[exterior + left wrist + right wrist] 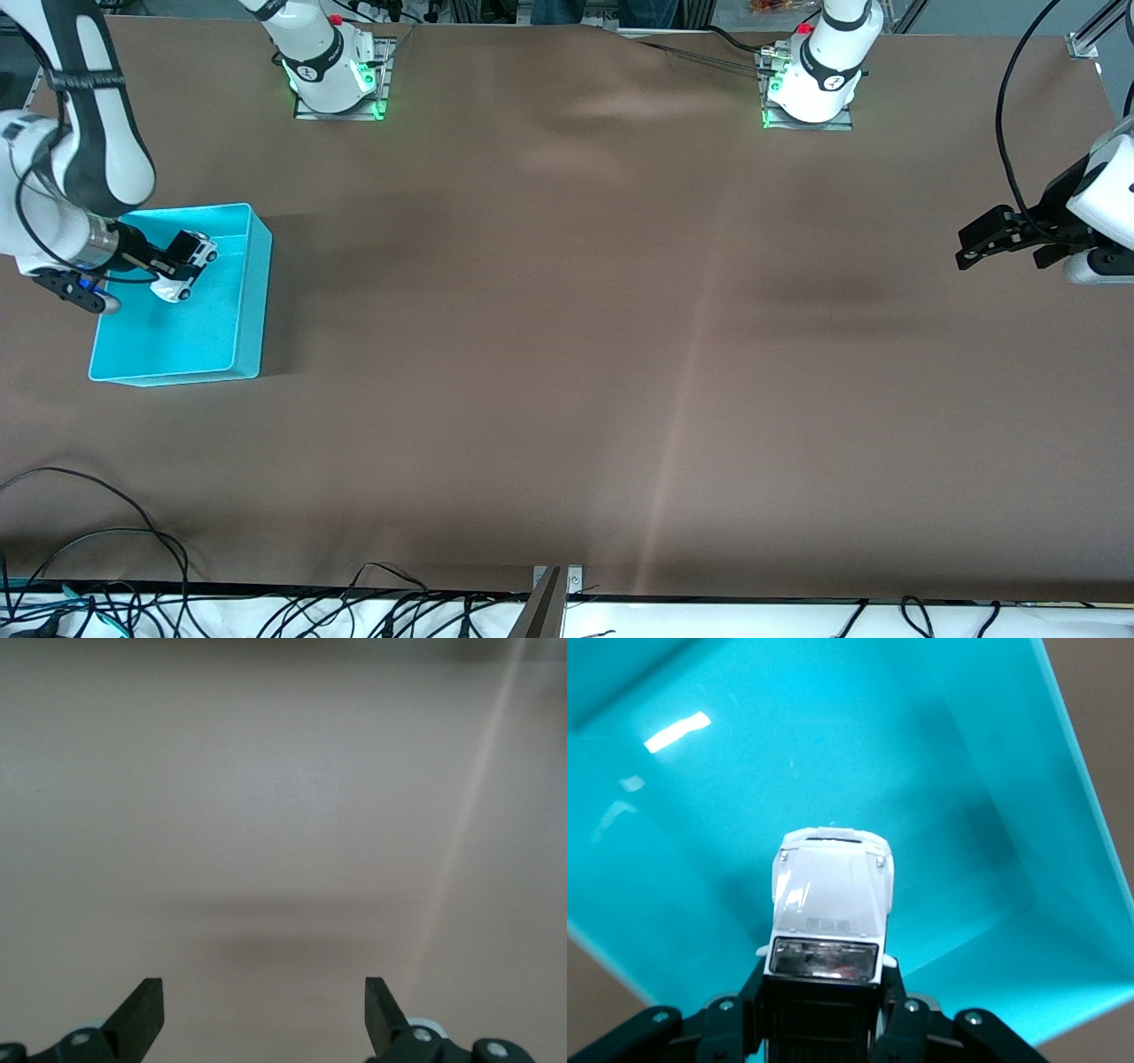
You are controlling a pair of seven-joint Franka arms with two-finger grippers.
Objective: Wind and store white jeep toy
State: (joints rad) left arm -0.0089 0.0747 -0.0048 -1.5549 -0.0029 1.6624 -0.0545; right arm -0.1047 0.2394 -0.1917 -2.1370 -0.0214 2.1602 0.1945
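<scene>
Boxy white jeep toy (188, 265) with black roof, gripped in the right gripper (177, 262) jaws over the cyan bin (252, 292); left gripper (979, 248) waits, jaws open, above the tabletop (576, 337).

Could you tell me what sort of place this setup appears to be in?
Probably a robotics lab bench: two arm bases bolted along a brown-covered table, loose cables along its edge, and only a cyan bin, over which the right gripper holds the white jeep toy. The left gripper waits open.
</scene>
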